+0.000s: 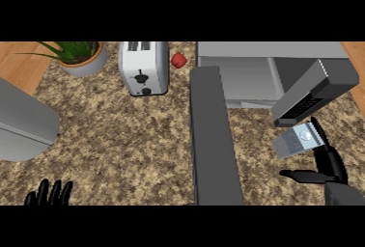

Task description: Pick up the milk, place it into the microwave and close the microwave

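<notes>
Nearest, at the lower left edge: black left hand (50,194), resting, fingers straight and up. Lower right: black right hand (324,166), fingers extended along a small grey-and-white milk carton (296,140), thumb out to the side; whether it truly grips cannot be told. Left of this hand: long dark-grey microwave door (212,144), swung open. Just beyond the carton: grey box-shaped microwave (271,67), cavity showing. Farther left: white toaster (144,67), small red object (178,60), potted green plant (77,55). Judged status: milk not yet lifted, insertion and closing remain.

The right hand (322,166) is glossy black with long, slim fingers and a thumb. Its forearm (345,195) is dark grey. The left hand (50,194) shows only black fingers.
</notes>
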You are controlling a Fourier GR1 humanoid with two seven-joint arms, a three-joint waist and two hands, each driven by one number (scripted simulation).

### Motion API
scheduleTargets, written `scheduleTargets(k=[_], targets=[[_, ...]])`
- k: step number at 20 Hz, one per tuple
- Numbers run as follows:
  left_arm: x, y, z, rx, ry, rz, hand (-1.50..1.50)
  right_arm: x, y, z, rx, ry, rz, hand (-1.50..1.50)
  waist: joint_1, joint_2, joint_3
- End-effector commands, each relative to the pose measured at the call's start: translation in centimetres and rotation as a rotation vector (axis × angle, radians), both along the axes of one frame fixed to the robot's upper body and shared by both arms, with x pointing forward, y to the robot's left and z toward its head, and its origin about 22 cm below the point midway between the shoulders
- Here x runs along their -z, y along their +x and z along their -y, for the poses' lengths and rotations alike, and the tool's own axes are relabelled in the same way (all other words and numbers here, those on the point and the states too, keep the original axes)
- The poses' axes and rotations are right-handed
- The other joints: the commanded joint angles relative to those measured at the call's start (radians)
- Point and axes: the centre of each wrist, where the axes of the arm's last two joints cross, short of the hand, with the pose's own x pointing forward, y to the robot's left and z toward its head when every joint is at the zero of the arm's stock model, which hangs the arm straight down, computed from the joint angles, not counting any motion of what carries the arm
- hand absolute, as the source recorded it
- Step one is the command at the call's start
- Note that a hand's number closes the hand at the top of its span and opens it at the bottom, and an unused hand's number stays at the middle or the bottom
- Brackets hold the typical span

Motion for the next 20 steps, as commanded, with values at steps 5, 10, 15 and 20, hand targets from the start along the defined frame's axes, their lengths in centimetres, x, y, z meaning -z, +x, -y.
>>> scheduleTargets(k=[5,10,15,20], targets=[[0.4,-0.5,1.1,0.004,-0.008,0.012,-1.5,0.7,0.4,-1.1,-0.023,0.093,0.066,-1.5,0.007,0.003,0.002],[0.5,0.1,0.6,0.001,0.002,0.005,-1.5,-0.5,2.9,-2.2,0.038,0.048,0.076,-1.5,0.006,0.003,0.002],[-0.4,-0.4,-0.2,0.022,-0.017,0.005,-1.5,-1.6,3.9,-1.7,0.044,-0.122,0.136,1.5,0.013,0.004,0.002],[0.4,0.1,1.0,0.014,-0.018,-0.003,-1.5,-0.3,3.1,-3.1,0.119,-0.101,0.166,1.5,0.01,0.005,0.003]])
